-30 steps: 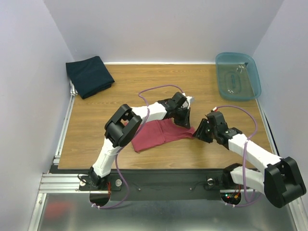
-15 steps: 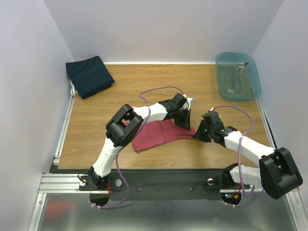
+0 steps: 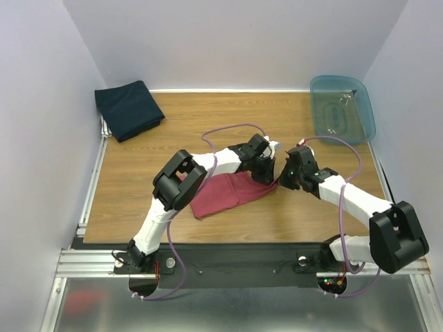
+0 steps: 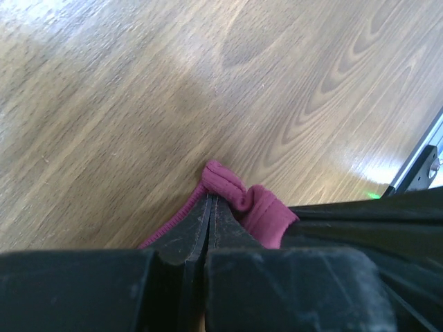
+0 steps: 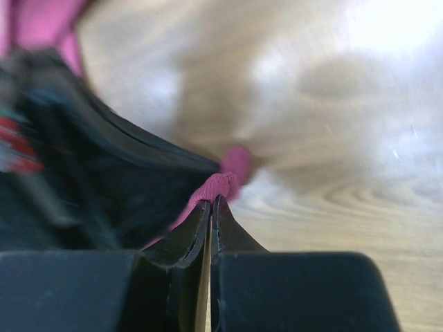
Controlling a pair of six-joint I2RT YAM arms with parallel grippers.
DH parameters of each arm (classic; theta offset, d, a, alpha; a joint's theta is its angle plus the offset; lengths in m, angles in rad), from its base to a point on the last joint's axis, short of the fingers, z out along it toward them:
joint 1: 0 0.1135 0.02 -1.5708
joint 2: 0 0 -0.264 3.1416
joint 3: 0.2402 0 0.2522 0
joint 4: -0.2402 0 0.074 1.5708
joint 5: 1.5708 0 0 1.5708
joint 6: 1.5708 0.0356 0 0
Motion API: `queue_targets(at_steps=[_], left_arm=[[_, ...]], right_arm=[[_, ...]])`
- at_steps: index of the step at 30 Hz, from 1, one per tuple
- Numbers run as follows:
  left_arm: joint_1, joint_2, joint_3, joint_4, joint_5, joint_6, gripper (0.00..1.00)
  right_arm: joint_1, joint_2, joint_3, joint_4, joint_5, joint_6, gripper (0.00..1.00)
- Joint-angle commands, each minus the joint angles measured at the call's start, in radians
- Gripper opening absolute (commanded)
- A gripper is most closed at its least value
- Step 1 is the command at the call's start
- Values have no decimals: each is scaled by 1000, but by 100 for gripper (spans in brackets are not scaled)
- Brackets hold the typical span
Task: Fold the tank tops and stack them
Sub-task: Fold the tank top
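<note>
Jaws of the left gripper (image 4: 210, 202) pinch shut on the soft maroon cloth tank top (image 3: 225, 194) at the centre of the wooden table (image 3: 138, 180). The right gripper (image 5: 210, 202) apparently grips its adjacent edge, view blurred. A folded navy cloth top (image 3: 128, 109) lies far-left.

top: high, looking down on table (image 3: 138, 180) | wrists: close behind fingers (image 4: 181, 238), share maroon tank top (image 4: 261, 207)

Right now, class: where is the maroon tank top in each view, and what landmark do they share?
Top external: maroon tank top mid-table.
Left wrist: maroon tank top lower centre, at shut jaws.
Right wrist: maroon tank top centre, at shut jaws.
Shared: wooden tabletop.
</note>
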Motion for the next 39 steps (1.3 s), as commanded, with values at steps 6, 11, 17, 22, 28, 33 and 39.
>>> queue_targets(at_steps=[6, 11, 17, 22, 28, 33, 39], left_arm=[[-9, 16, 18, -23, 10, 46, 0], [1, -11, 13, -20, -13, 26, 0], [28, -75, -22, 3, -42, -3, 15], [57, -144, -77, 41, -73, -40, 29], [88, -226, -126, 86, -79, -63, 35], [106, -273, -166, 79, -130, -80, 35], [123, -368, -275, 90, -208, -100, 32]], right_arm=[[4, 114, 139, -8, 119, -30, 1], [4, 206, 171, -6, 141, -23, 0], [4, 238, 200, -6, 164, -24, 0], [4, 281, 227, -6, 171, -30, 0], [4, 312, 254, -6, 177, -32, 0], [4, 290, 276, -8, 173, -40, 0], [6, 260, 311, -14, 156, -49, 0]])
